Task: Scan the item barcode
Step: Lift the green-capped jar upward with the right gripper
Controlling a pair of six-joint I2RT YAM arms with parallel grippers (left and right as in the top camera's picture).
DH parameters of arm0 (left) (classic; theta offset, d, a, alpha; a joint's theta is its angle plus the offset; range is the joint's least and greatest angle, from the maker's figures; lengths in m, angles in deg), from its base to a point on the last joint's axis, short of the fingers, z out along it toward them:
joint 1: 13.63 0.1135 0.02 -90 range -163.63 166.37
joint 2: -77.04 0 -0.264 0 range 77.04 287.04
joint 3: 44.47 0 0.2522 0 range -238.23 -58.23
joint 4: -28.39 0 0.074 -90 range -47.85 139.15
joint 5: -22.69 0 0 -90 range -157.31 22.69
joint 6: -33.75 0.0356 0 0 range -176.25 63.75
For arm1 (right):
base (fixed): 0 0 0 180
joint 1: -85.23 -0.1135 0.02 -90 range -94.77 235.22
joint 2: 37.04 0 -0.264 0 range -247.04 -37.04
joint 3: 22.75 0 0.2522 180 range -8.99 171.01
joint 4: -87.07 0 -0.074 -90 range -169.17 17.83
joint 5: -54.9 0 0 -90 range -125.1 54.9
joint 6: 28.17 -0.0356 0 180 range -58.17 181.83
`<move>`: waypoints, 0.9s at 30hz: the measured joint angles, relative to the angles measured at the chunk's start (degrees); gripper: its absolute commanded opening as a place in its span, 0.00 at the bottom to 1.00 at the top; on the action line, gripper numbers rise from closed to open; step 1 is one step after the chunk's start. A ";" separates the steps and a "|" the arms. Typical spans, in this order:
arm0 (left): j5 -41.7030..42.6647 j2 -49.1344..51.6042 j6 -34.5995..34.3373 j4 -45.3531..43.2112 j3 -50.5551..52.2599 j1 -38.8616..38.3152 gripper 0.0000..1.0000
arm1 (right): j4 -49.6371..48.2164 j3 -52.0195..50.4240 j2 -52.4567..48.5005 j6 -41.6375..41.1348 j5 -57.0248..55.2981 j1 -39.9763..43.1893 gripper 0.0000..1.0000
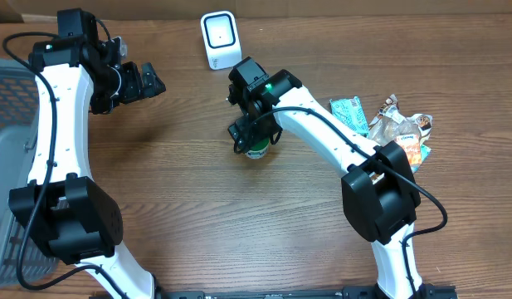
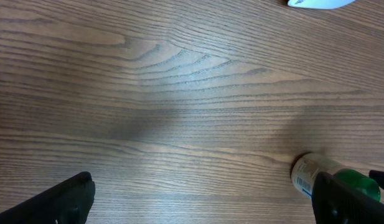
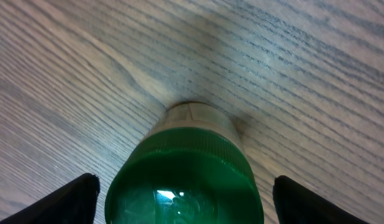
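The small bottle (image 3: pixel 185 180) with the green cap stands, upright as far as I can tell, near the middle of the bench (image 1: pixel 197 208), directly under the right arm. The right jaws are apart, one on each side of the cap and not touching it. If they close this high, they may catch only the ribbed, rounded cap, and the bottle could slip or tip over. The barcode's side cannot be made out, so a lift might turn it away from the white scanner (image 1: pixel 220 40) near the bench's far edge. The left jaws are wide apart over bare wood. Snack packets (image 1: pixel 397 129) lie heaped at the right. Nothing shows inside the grey basket (image 1: pixel 7 108) at the left edge.
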 measured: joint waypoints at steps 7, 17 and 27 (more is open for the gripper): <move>0.00 0.00 0.00 0.00 0.00 0.00 1.00 | -0.87 0.00 0.00 -0.33 0.02 0.00 0.66; 0.00 0.00 0.00 -0.02 0.00 0.00 0.99 | 1.03 0.48 0.02 -1.33 0.13 0.00 0.61; -0.02 0.00 0.00 0.00 0.00 0.02 1.00 | 9.97 9.73 0.76 -1.64 13.90 2.47 0.60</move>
